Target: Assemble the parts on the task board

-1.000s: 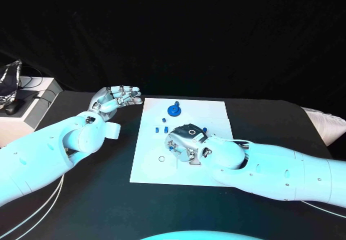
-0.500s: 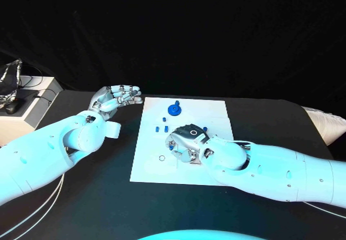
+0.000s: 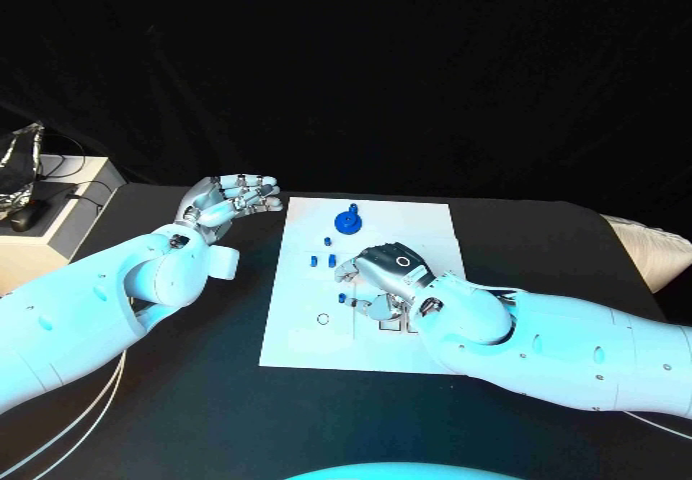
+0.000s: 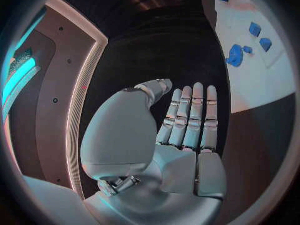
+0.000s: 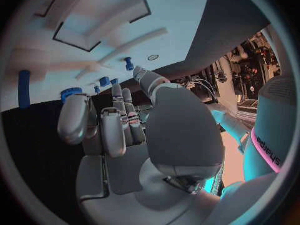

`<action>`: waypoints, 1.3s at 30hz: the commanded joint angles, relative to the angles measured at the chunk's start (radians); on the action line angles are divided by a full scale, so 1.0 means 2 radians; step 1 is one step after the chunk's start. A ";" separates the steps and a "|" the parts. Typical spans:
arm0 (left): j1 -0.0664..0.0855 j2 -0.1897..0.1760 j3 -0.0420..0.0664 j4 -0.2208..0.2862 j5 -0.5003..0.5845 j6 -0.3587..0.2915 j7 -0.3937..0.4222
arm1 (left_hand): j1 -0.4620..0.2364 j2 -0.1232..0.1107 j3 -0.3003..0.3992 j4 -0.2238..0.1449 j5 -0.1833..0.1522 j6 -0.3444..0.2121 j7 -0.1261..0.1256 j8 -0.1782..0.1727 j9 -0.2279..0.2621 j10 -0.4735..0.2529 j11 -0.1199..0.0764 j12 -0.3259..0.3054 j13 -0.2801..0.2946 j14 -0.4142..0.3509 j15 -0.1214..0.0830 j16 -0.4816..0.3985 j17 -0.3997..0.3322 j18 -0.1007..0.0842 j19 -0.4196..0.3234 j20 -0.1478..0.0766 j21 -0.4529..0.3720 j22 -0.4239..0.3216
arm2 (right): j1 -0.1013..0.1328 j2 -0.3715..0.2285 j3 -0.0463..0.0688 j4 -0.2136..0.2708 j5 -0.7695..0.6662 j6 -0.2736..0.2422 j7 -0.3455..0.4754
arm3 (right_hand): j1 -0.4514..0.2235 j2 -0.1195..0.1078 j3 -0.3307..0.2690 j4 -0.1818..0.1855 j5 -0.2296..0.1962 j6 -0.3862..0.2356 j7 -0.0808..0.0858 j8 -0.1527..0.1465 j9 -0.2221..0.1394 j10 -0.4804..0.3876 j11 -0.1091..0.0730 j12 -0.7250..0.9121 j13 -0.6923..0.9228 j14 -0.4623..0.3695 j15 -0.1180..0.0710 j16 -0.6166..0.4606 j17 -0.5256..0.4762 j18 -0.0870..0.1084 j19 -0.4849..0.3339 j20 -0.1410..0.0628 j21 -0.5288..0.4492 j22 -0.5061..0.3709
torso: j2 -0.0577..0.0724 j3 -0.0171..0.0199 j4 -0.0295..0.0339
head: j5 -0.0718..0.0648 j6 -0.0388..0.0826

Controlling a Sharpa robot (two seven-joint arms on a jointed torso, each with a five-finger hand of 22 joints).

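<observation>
1. Right hand sits over the middle of the task board, knuckles up, fingers curled down toward the board. In the right wrist view its fingers are bent with gaps between them and nothing visibly gripped; whether a fingertip touches the board I cannot tell.
2. Task board lies in the middle of the black table, long side running near to far. Its near-left area is bare except for a small ring mark.
3. Small blue peg stands on the board just beside the right hand, on its left side.
4. Two more small blue parts stand side by side on the board, slightly further back, left of the hand.
5. One tiny blue piece lies beyond those, toward the board's far end.
6. Blue gear-like part, the biggest piece, stands near the board's far edge, roughly centred. Left wrist view shows it too, with two blue blocks close by.
7. Right wrist view shows rectangular recesses cut into the board and a blue cylinder near its edge.
8. Left hand hovers off the board, just beyond its far-left corner, over the table. Fingers are straight and side by side, palm bare, holding nothing.
</observation>
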State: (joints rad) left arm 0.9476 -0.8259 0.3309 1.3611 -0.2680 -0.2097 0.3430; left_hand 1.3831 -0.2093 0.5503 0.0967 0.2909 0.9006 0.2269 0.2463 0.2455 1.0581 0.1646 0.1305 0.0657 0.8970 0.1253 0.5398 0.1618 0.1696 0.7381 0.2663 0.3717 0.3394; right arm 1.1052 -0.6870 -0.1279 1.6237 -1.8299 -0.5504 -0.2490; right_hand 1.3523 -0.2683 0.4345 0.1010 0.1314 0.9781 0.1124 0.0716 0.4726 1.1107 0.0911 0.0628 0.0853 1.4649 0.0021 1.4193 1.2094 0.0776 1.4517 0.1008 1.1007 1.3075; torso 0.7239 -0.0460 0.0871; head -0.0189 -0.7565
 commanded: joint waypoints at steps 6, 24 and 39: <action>0.000 0.001 0.000 -0.001 0.003 0.008 -0.001 | 0.004 0.000 0.000 -0.002 -0.001 0.000 0.001 0.003 0.000 -0.001 0.004 -0.002 0.000 -0.001 0.002 -0.003 0.001 0.007 0.004 -0.001 -0.002 -0.001 | 0.008 -0.042 0.005 0.012 0.062 -0.015 0.016 | 0.016 0.006 -0.014 0.010 0.010 -0.007 0.002 0.001 -0.008 0.006 -0.002 0.003 0.004 0.016 0.000 -0.001 0.001 0.005 0.000 0.000 0.000 0.010 | 0.000 0.0002 -0.0027 | -0.004 0.006; 0.000 0.001 0.000 -0.002 0.003 0.014 -0.002 | 0.005 0.000 0.000 -0.002 -0.001 0.000 0.000 0.003 -0.001 0.000 0.003 -0.002 0.001 -0.001 0.003 -0.004 0.001 0.006 0.005 -0.001 -0.003 -0.002 | 0.045 -0.092 0.014 0.001 0.052 0.086 0.025 | 0.024 -0.011 0.011 0.024 0.017 0.005 0.004 0.003 -0.017 0.031 -0.007 -0.001 0.004 0.019 -0.004 0.004 0.008 0.001 0.008 -0.006 0.020 0.022 | 0.000 0.0007 -0.0022 | -0.006 0.006; 0.000 0.000 0.000 -0.001 0.003 0.015 -0.004 | 0.005 0.000 -0.001 -0.002 -0.001 0.000 0.000 0.004 -0.001 0.000 0.003 -0.002 0.001 -0.001 0.003 -0.004 0.002 0.006 0.005 -0.001 -0.003 -0.002 | 0.046 -0.071 0.012 -0.032 0.032 0.107 0.017 | 0.030 -0.005 0.016 0.025 0.018 0.011 0.003 0.005 -0.018 0.025 -0.005 0.000 0.003 0.018 -0.002 0.004 0.007 0.001 0.008 -0.004 0.019 0.022 | 0.001 0.0002 -0.0029 | -0.005 0.003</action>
State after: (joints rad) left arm 0.9475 -0.8267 0.3306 1.3567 -0.2675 -0.1972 0.3325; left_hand 1.3831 -0.2093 0.5504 0.0966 0.2909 0.9007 0.2268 0.2500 0.2449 1.0581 0.1646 0.1305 0.0655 0.8970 0.1252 0.5361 0.1639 0.1697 0.7415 0.2626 0.3681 0.3365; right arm 1.1980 -0.8296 -0.1027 1.5620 -1.7324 -0.3749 -0.2122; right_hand 1.4019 -0.2811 0.4623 0.1493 0.1648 0.9955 0.1225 0.0828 0.4383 1.1695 0.0819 0.0656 0.0924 1.4649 -0.0056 1.4233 1.2248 0.0774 1.4609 0.0914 1.1395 1.3081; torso 0.7255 -0.0462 0.0821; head -0.0299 -0.7496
